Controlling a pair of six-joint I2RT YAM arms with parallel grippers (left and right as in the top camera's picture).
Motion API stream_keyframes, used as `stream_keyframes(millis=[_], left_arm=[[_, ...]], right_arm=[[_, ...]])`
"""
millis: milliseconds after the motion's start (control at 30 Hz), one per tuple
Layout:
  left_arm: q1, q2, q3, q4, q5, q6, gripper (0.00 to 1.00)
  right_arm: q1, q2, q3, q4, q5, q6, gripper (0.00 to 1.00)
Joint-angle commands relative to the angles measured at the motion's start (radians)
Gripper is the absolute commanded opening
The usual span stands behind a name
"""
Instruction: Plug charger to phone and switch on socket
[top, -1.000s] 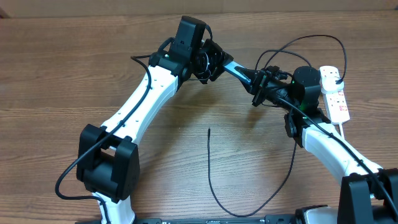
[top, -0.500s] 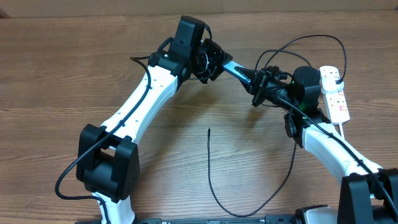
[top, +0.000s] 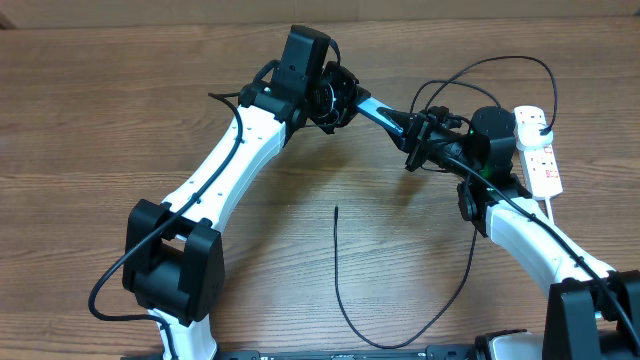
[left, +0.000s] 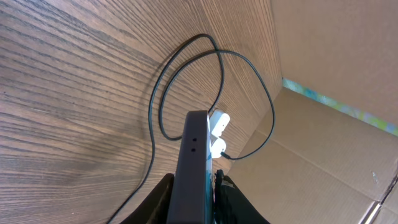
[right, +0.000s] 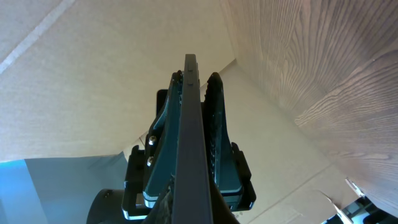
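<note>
Mid-handover, right fingers (right: 213, 118) pinch the phone (top: 385, 111) aloft, left fingers (left: 160, 200) flank it, grip unclear; the left must close on it and the right let go next.

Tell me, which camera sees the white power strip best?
The overhead view: the power strip lies in plain sight on the right. The left wrist view shows only a small white piece of it peeking from behind the phone. The right wrist view doesn't clearly show it.
</note>
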Motion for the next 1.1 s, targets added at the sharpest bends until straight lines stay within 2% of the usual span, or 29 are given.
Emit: stream_keyframes(millis=[0,33,67,133,500,733,867,967,1033,1067], left_arm=[[0.006,0.011,-0.003,0.005,-0.015,-0.007,0.21],[0.006,0.011,-0.003,0.005,-0.017,-0.007,0.19],[0.006,0.011,-0.003,0.008,-0.018,-0.006,0.1],[0.006,0.011,-0.003,0.013,-0.018,-0.006,0.05],[0.006,0.011,-0.003,0.018,-0.018,0.002,0.05],[0.006,0.011,-0.003,0.018,-0.018,0.022,0.05],[0.006,0.011,-0.003,0.018,-0.018,0.024,0.04],[0.011,0.011,-0.003,0.018,-0.018,0.031,0.05],[0.02,0.011,-0.003,0.017,-0.018,0.049,0.05],[0.026,0.011,-0.003,0.013,-0.017,0.056,0.04]], right_arm=[[-0.002,-0.006,0.016,0.016,-0.029,0.138,0.04],[-0.002,-0.006,0.016,0.016,-0.03,0.138,0.04],[-0.002,-0.006,0.016,0.015,-0.034,0.138,0.04],[-0.002,-0.006,0.016,0.008,-0.039,0.138,0.04],[-0.002,-0.006,0.016,-0.014,-0.043,0.138,0.04],[-0.002,-0.006,0.016,-0.014,-0.043,0.138,0.24],[-0.002,-0.006,0.016,-0.014,-0.043,0.138,0.4],[-0.002,-0.006,0.016,-0.013,-0.043,0.138,0.76],[-0.002,-0.006,0.016,-0.013,-0.043,0.135,0.95],[-0.002,-0.006,0.016,-0.013,-0.043,0.124,1.0]])
